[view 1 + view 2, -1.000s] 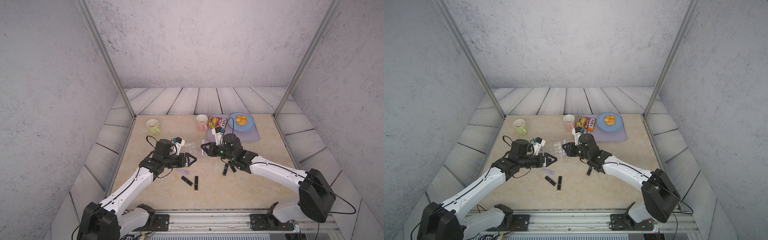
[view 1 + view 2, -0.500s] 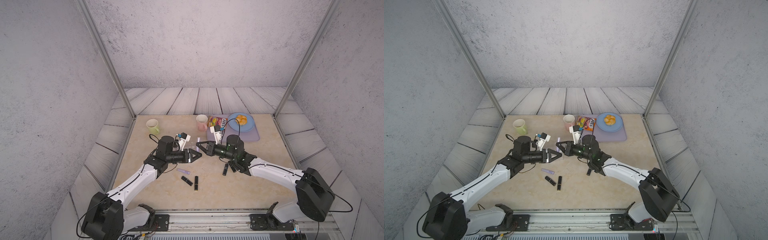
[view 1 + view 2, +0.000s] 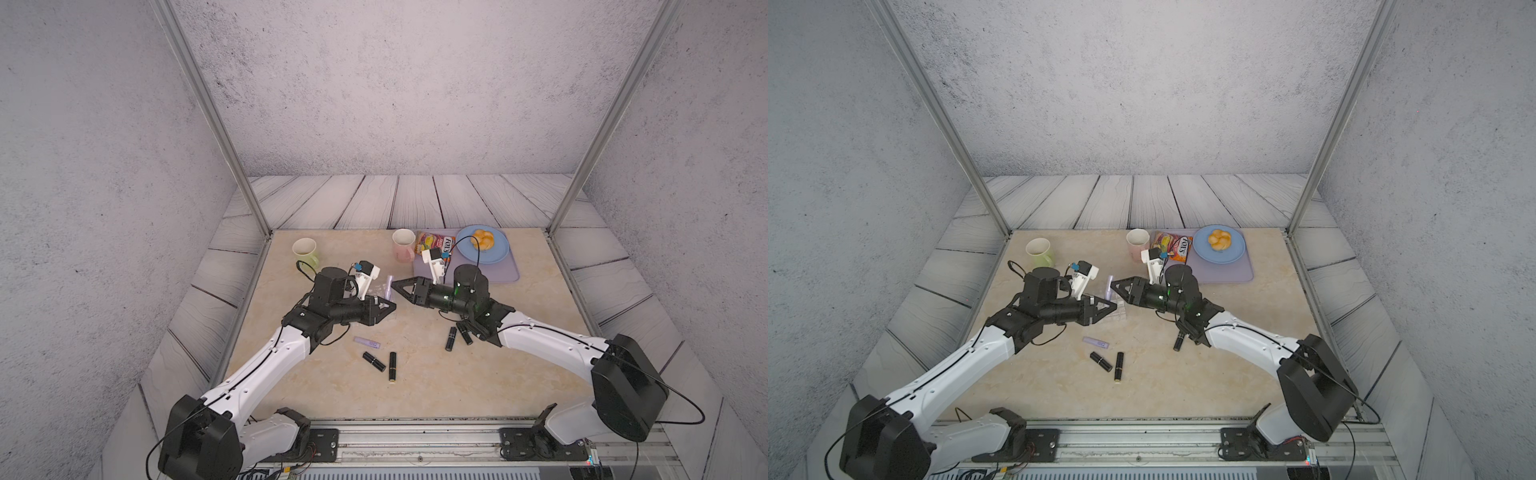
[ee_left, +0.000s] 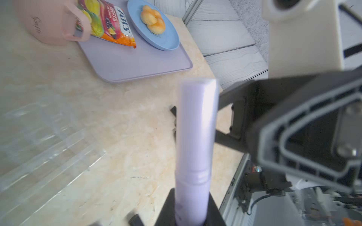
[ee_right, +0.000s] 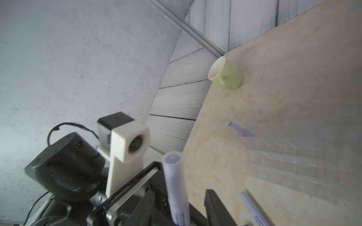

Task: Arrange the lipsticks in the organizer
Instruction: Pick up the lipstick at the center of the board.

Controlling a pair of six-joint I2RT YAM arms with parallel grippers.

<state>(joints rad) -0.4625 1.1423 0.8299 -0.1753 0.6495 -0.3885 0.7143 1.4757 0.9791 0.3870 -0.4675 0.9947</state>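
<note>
Left pincer [image 3: 391,307] clenched on the lilac lipstick [image 4: 195,137], tip up; right pincer [image 3: 395,284] looks released; organizer [image 4: 49,137] just beside the left one.

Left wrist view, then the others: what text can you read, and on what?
"FOX'S": snack bag, left wrist view.
"FRUITS": same bag.
Cursive word on the pink mug: too blurred to read.
Blue print on the lilac lipstick, right wrist view: too small to read.
</note>
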